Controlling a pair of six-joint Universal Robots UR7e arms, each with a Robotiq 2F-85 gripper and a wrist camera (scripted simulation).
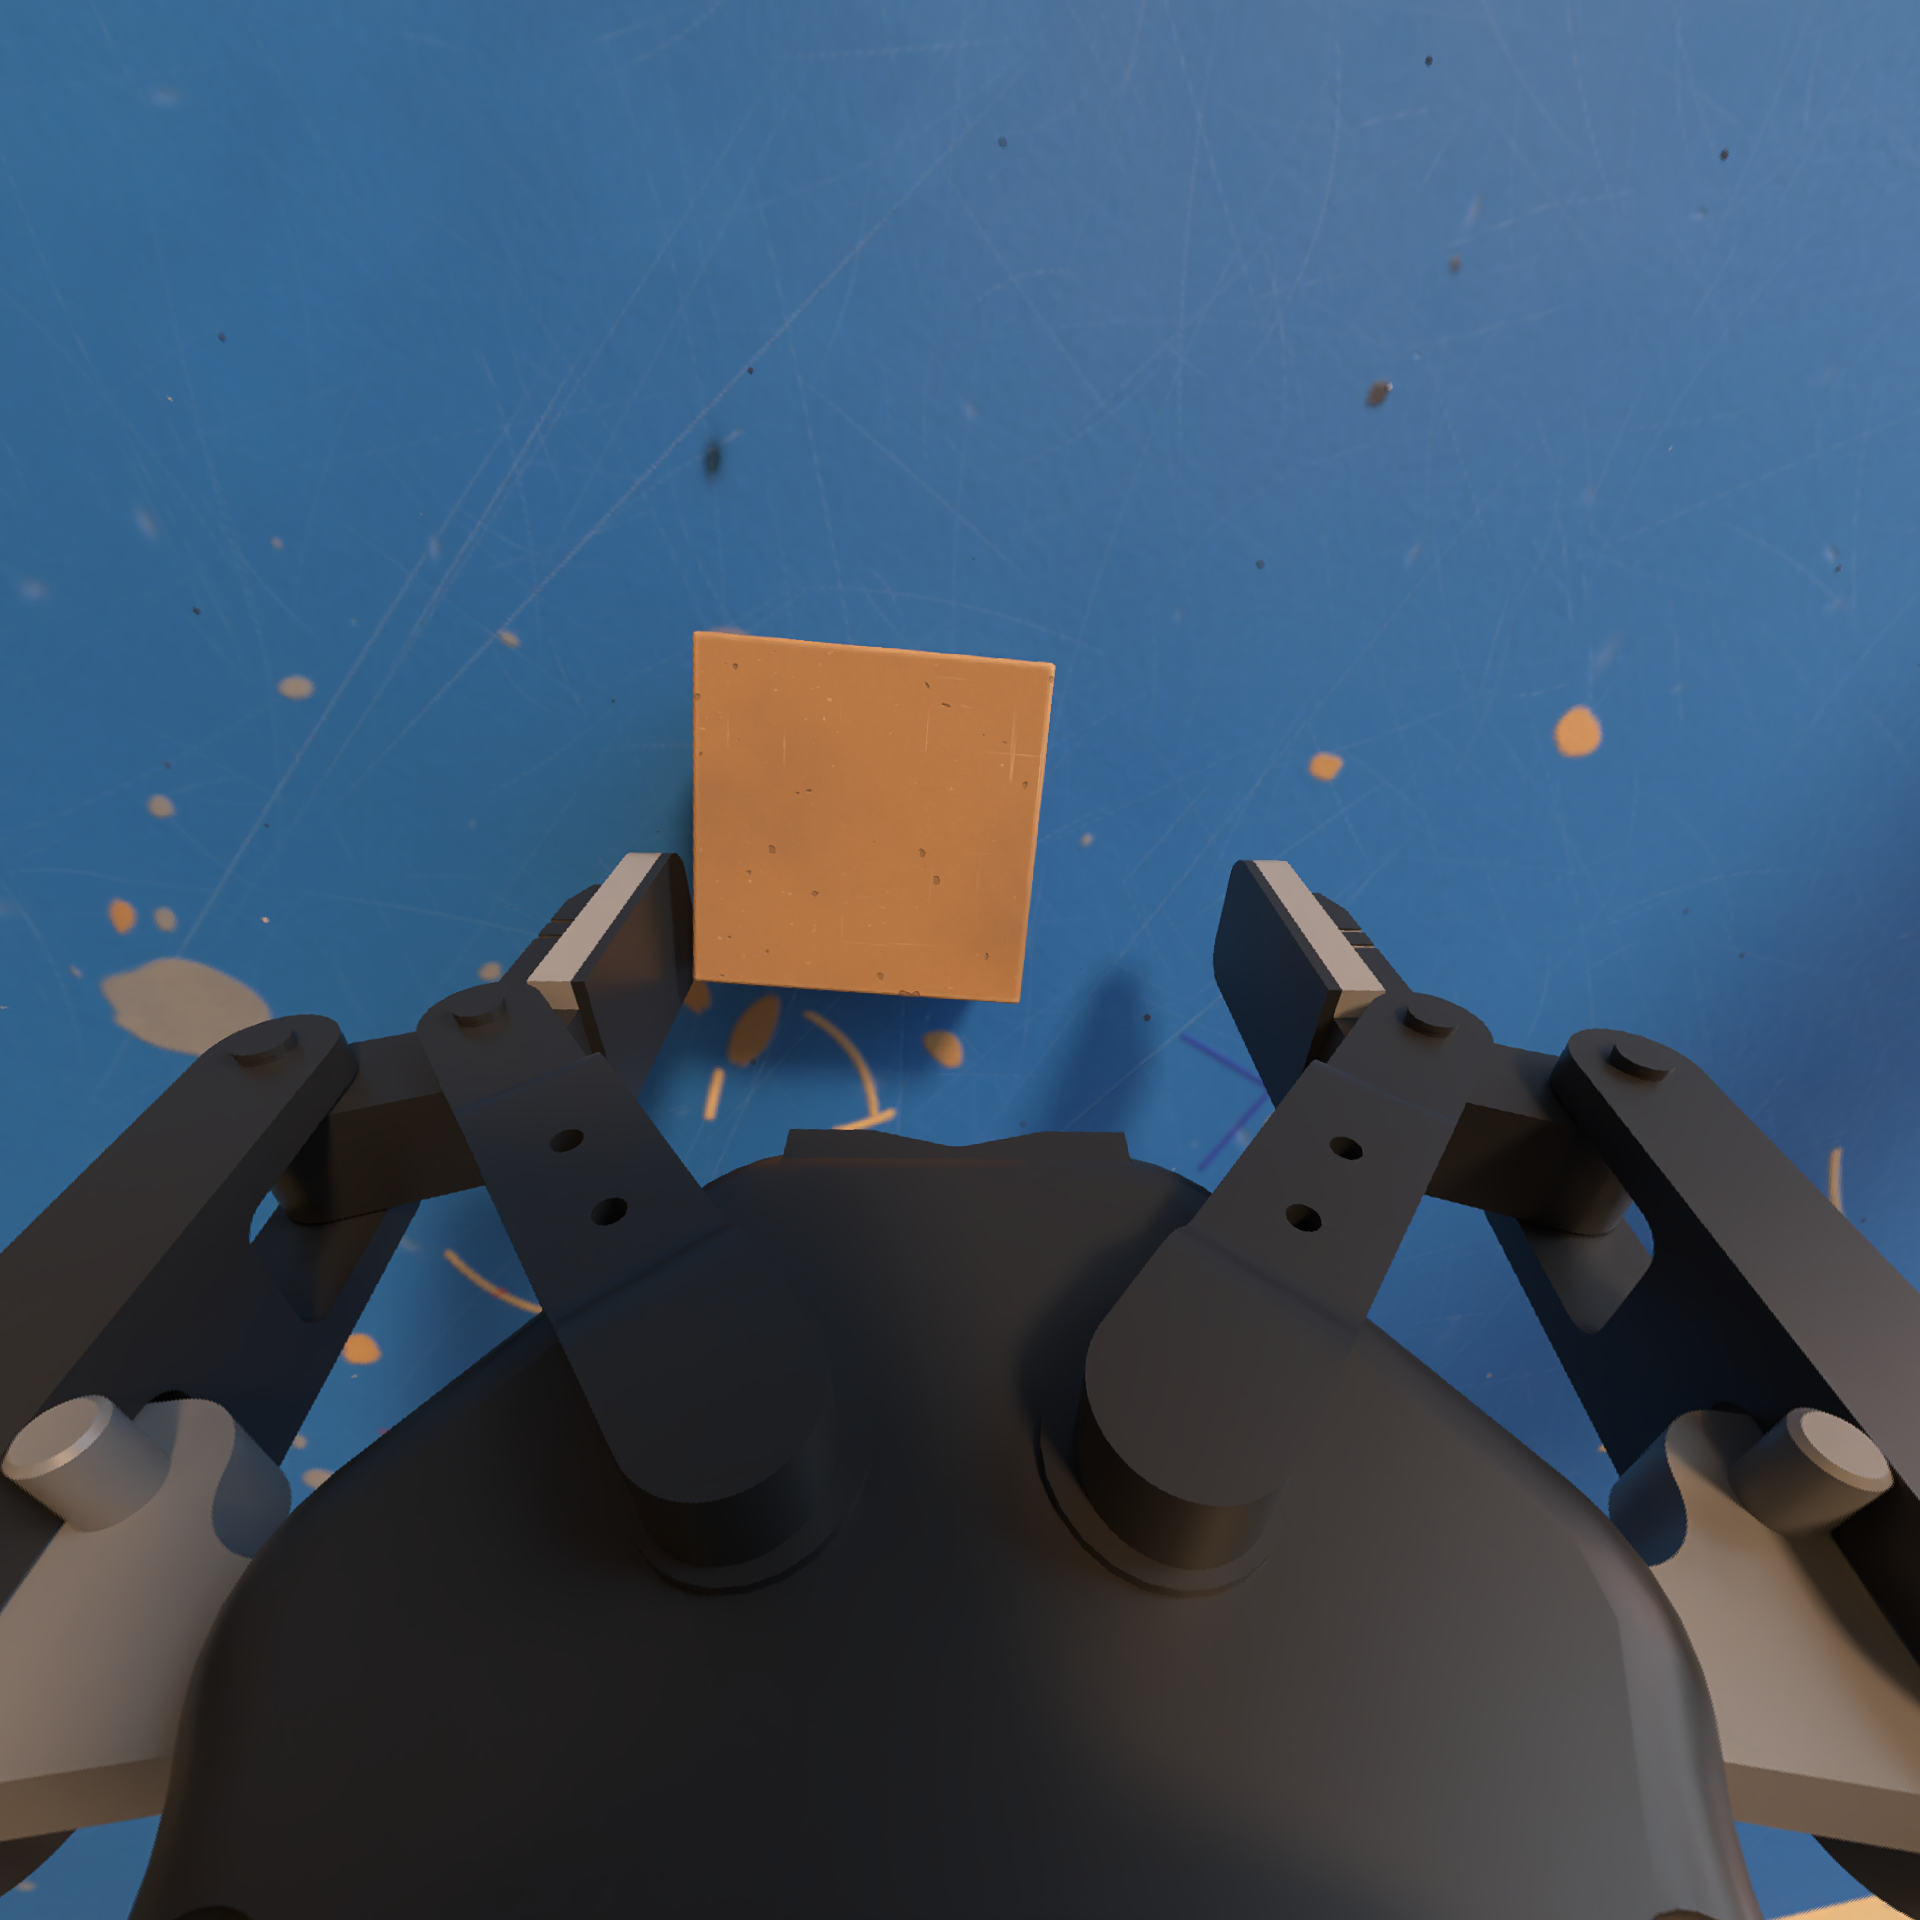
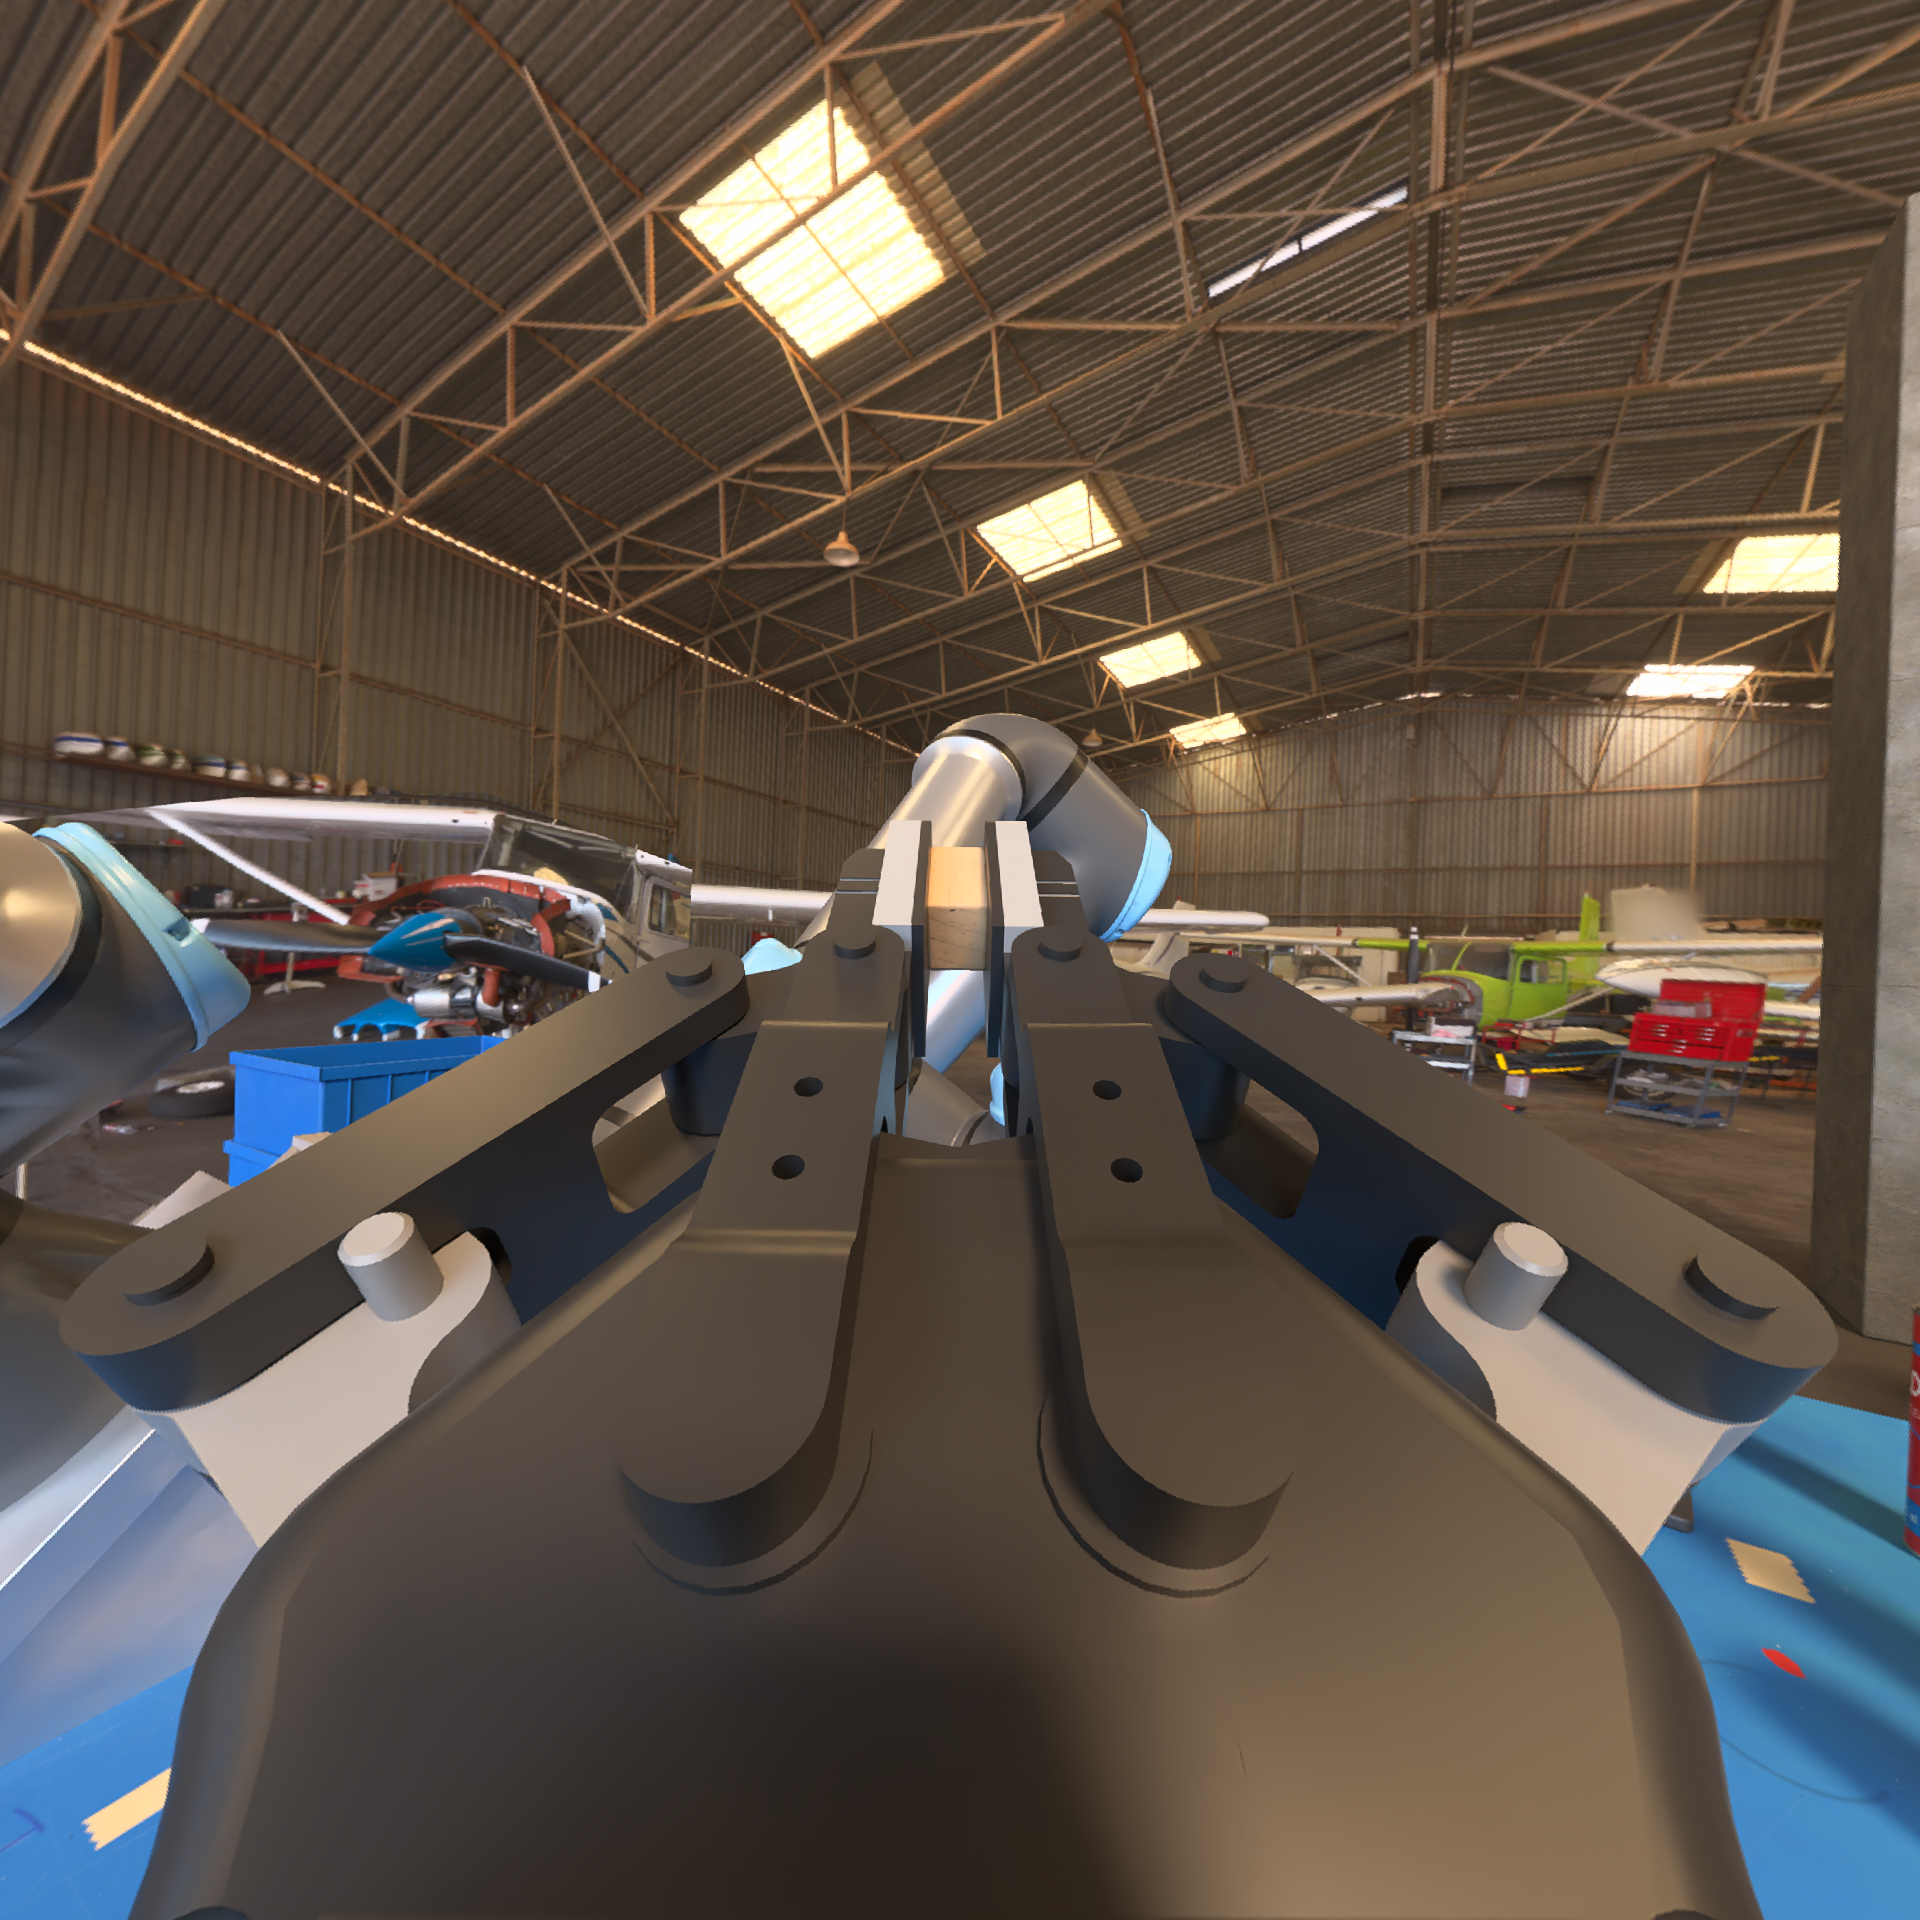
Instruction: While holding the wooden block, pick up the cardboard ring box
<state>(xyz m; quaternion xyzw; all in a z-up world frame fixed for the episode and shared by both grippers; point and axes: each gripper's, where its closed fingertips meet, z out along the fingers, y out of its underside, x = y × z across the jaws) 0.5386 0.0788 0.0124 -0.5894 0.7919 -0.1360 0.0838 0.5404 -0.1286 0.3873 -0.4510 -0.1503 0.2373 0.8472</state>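
Note:
In the left wrist view the square brown cardboard ring box (image 1: 868, 821) lies flat on the scratched blue table (image 1: 1351, 416). My left gripper (image 1: 956, 914) is open and hangs above it. The left finger's pad (image 1: 644, 925) is right beside the box's left edge. The right finger's pad (image 1: 1278, 945) stands well off its right edge. In the right wrist view my right gripper (image 2: 956, 883) is shut on the light wooden block (image 2: 956, 904) and holds it high, pointing level across the room.
The other arm's elbow (image 2: 1029, 790) stands behind the block, and another arm link (image 2: 94, 977) sits at the left. A red and blue can (image 2: 1910, 1455) stands at the right edge on the blue table (image 2: 1787, 1621). A grey pillar (image 2: 1870, 727) rises at the right.

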